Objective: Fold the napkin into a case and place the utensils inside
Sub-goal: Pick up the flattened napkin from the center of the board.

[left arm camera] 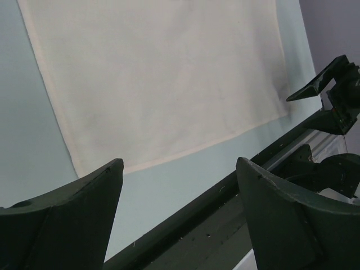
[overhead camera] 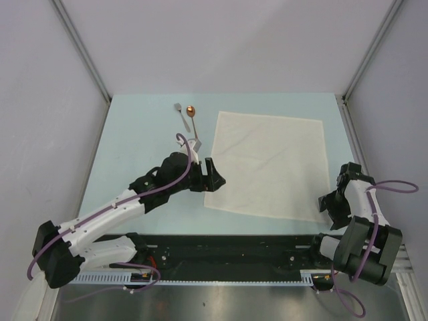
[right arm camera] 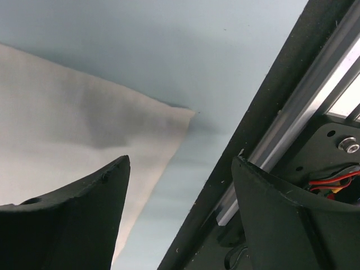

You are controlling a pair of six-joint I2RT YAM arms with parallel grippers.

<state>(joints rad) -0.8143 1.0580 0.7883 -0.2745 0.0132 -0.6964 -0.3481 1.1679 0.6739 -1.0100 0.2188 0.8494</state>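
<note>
The cream napkin lies flat and unfolded on the pale blue table; it also shows in the left wrist view and the right wrist view. The silver fork and the copper-bowled spoon lie side by side left of the napkin's far corner. My left gripper is open and empty, just off the napkin's near-left corner. My right gripper is open and empty, beside the napkin's near-right corner.
A black rail with a metal strip runs along the table's near edge, between the arm bases. Grey walls and metal posts close in the table on three sides.
</note>
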